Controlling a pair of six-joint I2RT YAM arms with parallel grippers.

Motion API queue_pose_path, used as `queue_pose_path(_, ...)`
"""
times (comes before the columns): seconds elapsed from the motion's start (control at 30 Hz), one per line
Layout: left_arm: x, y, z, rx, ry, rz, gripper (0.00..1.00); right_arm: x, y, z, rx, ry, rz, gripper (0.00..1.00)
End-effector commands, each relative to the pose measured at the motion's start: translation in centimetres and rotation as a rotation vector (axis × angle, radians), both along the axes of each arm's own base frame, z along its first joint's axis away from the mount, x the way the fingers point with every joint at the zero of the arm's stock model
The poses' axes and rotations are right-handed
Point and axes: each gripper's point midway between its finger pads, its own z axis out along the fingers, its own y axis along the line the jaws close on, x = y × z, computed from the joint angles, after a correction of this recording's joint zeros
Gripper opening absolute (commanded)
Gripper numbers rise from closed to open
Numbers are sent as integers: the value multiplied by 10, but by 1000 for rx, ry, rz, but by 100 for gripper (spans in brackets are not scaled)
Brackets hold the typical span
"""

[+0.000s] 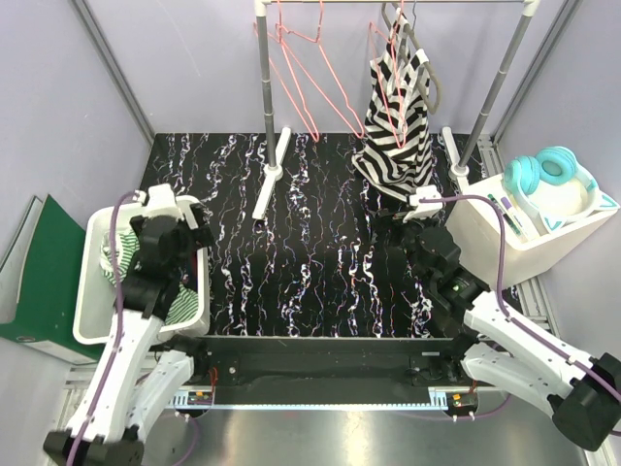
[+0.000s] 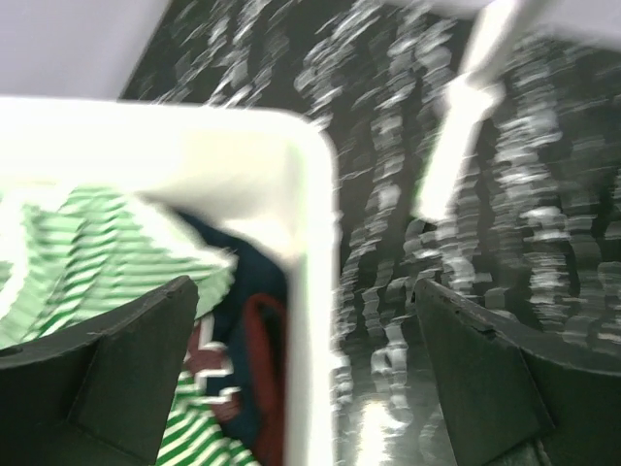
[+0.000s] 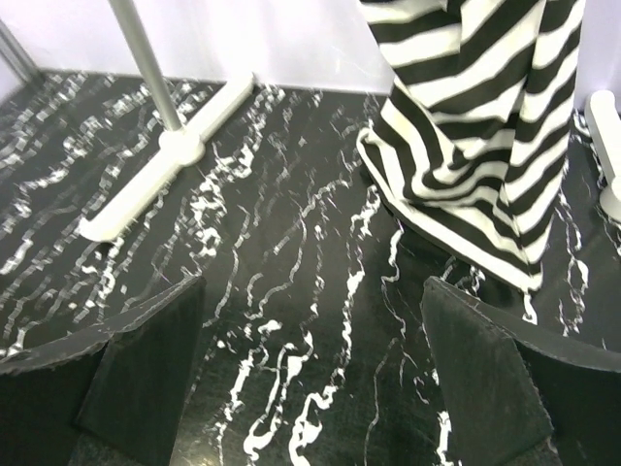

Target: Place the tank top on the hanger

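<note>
Here, the left end effector (image 2: 306, 291) stands wide open and empty across the rim of a smooth white plastic bin (image 2: 194, 136), with one finger over the inside and the other over the worktop (image 2: 543, 194). The tank top (image 2: 87, 252) lies crumpled inside the bin, its fine green and white stripes resting on a navy garment (image 2: 254, 277). It looks light, limp and stretchy, so it will likely sag. A shoulder strap or the neck edge seems the best hold, though blur hides both. The right end effector (image 3: 310, 291), also wide and empty, hovers above the black, white-veined worktop near a hanging striped garment (image 3: 475, 126). The hanger (image 1: 310, 78), thin stiff pink wire, hangs on the far rail (image 1: 388, 2), well apart from the bin.
</note>
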Motion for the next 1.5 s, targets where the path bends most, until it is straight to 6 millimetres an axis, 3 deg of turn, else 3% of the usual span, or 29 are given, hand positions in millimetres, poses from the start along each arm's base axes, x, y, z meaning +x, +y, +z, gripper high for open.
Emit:
queue_pose_path(0.0, 12, 42, -28, 55, 167, 189, 99, 7, -6, 13, 10, -5, -61, 100)
queue_pose_path(0.13, 11, 85, -38, 41, 212, 372, 99, 7, -8, 13, 9, -2, -66, 100)
queue_pose_path(0.4, -30, 160, -41, 64, 202, 757, 99, -3, -16, 23, 57, -30, -57, 100)
queue_pose_path(0.6, -48, 185, -46, 77, 209, 891, 99, -12, -16, 33, 95, -55, -26, 100)
queue_pose_path(0.8, -40, 194, -68, 8, 272, 874, 99, -18, -15, 38, 110, -65, 2, 100)
queue_pose_path(1.03, -24, 184, -99, -72, 363, 772, 94, -27, -20, 46, 136, -90, 11, 100)
queue_pose_path(1.23, -21, 189, -124, -181, 426, 758, 91, -33, -23, 51, 157, -110, 21, 100)
queue_pose_path(1.33, -20, 191, -125, -189, 441, 754, 82, -33, -22, 50, 154, -110, 25, 100)
queue_pose_path(1.47, -23, 190, -118, -185, 414, 761, 52, -32, -23, 49, 148, -109, 19, 100)
